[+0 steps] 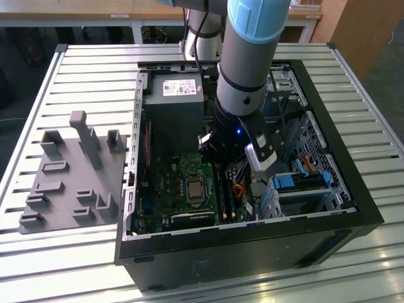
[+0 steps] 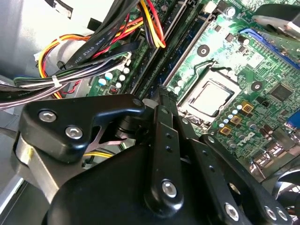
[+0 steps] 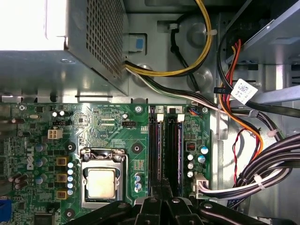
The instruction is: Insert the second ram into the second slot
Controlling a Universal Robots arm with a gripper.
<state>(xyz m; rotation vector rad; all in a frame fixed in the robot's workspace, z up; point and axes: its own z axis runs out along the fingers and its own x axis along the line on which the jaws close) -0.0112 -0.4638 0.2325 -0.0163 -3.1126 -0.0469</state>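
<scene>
Two long memory slots [image 3: 154, 150] [image 3: 174, 150] run side by side on the green motherboard [image 3: 108, 126], between the processor socket and the cable bundle. Each shows a thin dark-blue edge along it, like a ram standing in it; I cannot tell which is the second ram. My gripper [image 3: 161, 188] hangs over one end of the two slots, fingers shut together, nothing visible between them. In the second wrist view the gripper [image 2: 160, 96] meets just short of a slot [image 2: 185, 51]. In the exterior view the gripper [image 1: 221, 167] is low inside the open case, above the slots [image 1: 227, 192].
The processor socket [image 3: 101, 183] lies beside the slots. A silver power supply [image 1: 173, 95] fills the case's far end. Cable bundles [image 3: 262, 164] run on the slots' other side. Blue drive-bay latches [image 1: 284, 182] sit at the exterior view's right. A grey fixture plate [image 1: 69, 177] lies outside the case.
</scene>
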